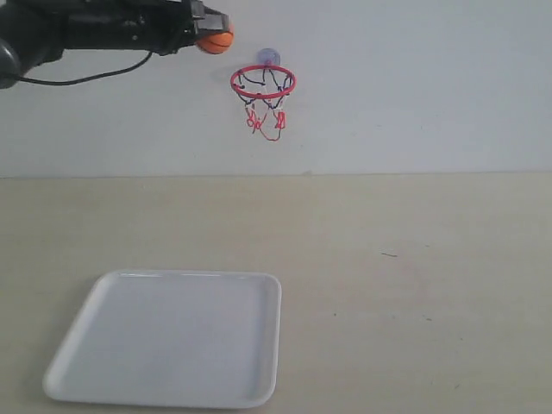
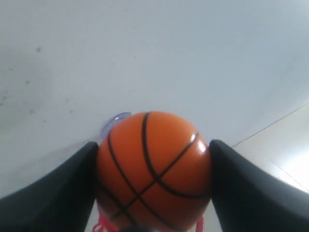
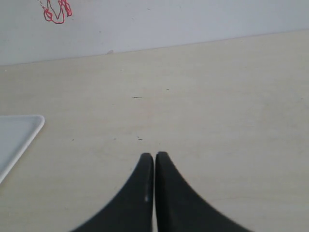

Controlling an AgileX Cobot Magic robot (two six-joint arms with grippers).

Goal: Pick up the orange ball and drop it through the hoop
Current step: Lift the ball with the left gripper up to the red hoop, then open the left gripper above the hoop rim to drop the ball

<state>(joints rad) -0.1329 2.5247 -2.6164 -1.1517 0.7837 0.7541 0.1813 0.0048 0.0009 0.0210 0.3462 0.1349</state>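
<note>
L gripper [image 1: 210,36] squeezes the orange ball [image 1: 217,41] tight, one finger each side. Ball is up high by the wall [image 1: 414,86], not over the ring yet. In the ext. view the hoop [image 1: 263,82] sits at about 4 o'clock from the ball, v. near. R gripper [image 3: 154,162] is closed, nothing in it, low over the table [image 3: 217,121].

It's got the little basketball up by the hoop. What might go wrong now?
1. The orange ball, clamped in the left jaws, sits left of the hoop in the exterior view, not over its ring; released now, it would likely miss.
2. It may clip the ring and bounce away across the table.
3. The hoop hangs from a small suction cup; a bump might dislodge it.
</note>
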